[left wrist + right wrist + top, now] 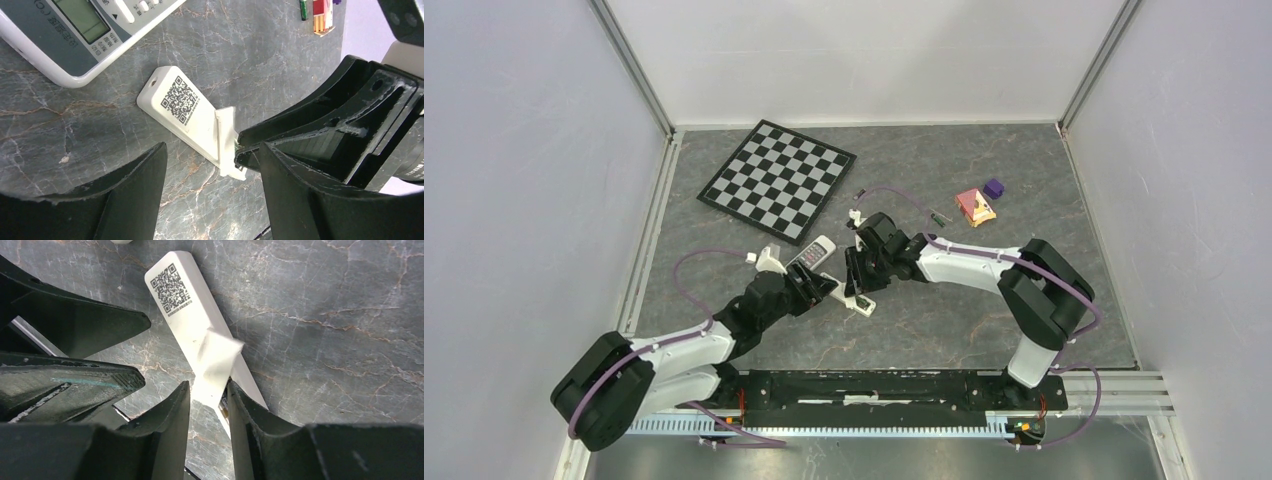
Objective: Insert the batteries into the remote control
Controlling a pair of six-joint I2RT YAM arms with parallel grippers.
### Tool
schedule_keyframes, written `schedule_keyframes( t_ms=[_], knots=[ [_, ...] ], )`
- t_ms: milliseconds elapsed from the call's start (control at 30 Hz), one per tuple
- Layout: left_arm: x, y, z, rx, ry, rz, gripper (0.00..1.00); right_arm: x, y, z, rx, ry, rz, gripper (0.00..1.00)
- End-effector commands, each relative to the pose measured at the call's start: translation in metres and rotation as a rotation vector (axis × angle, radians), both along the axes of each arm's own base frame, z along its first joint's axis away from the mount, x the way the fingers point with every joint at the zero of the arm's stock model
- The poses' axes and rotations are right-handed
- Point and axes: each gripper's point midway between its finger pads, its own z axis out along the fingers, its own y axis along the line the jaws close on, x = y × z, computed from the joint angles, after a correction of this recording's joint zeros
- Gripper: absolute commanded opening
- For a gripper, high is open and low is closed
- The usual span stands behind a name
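Left gripper (213,150): jaws wide apart, empty, over the slim remote.
Grey-and-white LCD remote (75,40): lying flat; its print is too small to read.
Slim white plastic remote control (200,132): flap (226,135) raised at one end; QR code sticker (180,99), no legible words.
Right gripper (207,387): fingers near together at that end; whether they pinch anything, I cannot tell.
Small dark cylindrical batteries (941,216): loose ones lie beyond and further right.
Progress: compartment apparently opened; loading likely still ahead.
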Motion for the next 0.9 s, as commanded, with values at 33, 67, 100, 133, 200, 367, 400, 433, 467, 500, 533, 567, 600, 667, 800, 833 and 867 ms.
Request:
schedule_keyframes(
  t_ms=[33, 67, 100, 133, 200, 367, 400, 433, 467, 500, 533, 567, 600, 667, 800, 833, 867],
  knots=[
    [0.009, 0.005, 0.015, -0.02, -0.04, 0.054, 0.74, 0.007, 0.01, 0.014, -0.007, -0.073, 0.024, 0.42],
    [0.009, 0.006, 0.014, -0.016, -0.04, 0.061, 0.75, 0.009, 0.01, 0.013, -0.021, -0.082, 0.025, 0.43],
    [0.01, 0.008, 0.014, -0.011, -0.041, 0.068, 0.76, 0.009, 0.011, 0.013, -0.034, -0.093, 0.033, 0.44],
    [0.01, 0.009, 0.014, -0.006, -0.042, 0.074, 0.76, 0.01, 0.011, 0.014, -0.042, -0.106, 0.036, 0.45],
    [0.01, 0.012, 0.014, 0.002, -0.044, 0.083, 0.76, 0.012, 0.012, 0.018, -0.057, -0.138, 0.036, 0.47],
    [0.01, 0.018, 0.015, 0.018, -0.051, 0.102, 0.77, 0.02, 0.014, 0.033, -0.075, -0.202, 0.021, 0.52],
    [0.01, 0.019, 0.015, 0.022, -0.052, 0.108, 0.78, 0.021, 0.012, 0.033, -0.092, -0.212, 0.011, 0.53],
    [0.01, 0.02, 0.015, 0.023, -0.054, 0.111, 0.78, 0.024, 0.009, 0.033, -0.115, -0.225, -0.009, 0.55],
    [0.01, 0.021, 0.016, 0.023, -0.055, 0.114, 0.78, 0.026, 0.006, 0.031, -0.135, -0.234, -0.024, 0.58],
    [0.009, 0.022, 0.015, 0.025, -0.057, 0.117, 0.79, 0.028, 0.003, 0.03, -0.154, -0.245, -0.038, 0.62],
    [0.009, 0.023, 0.016, 0.025, -0.06, 0.115, 0.79, 0.03, 0.0, 0.027, -0.174, -0.255, -0.053, 0.67],
    [0.009, 0.023, 0.016, 0.026, -0.061, 0.116, 0.8, 0.031, -0.002, 0.024, -0.186, -0.257, -0.062, 0.7],
    [0.008, 0.024, 0.016, 0.026, -0.06, 0.114, 0.8, 0.032, -0.003, 0.021, -0.191, -0.259, -0.065, 0.72],
    [0.006, 0.024, 0.015, 0.025, -0.063, 0.108, 0.8, 0.03, 0.0, 0.016, -0.182, -0.249, -0.051, 0.73],
    [0.002, 0.024, 0.014, 0.019, -0.065, 0.09, 0.81, 0.025, 0.01, 0.01, -0.143, -0.228, -0.019, 0.73],
    [0.0, 0.024, 0.013, 0.02, -0.064, 0.086, 0.81, 0.025, 0.011, 0.01, -0.137, -0.229, -0.016, 0.72],
    [0.0, 0.023, 0.014, 0.019, -0.068, 0.082, 0.81, 0.025, 0.011, 0.01, -0.13, -0.227, -0.013, 0.72]
  ],
)
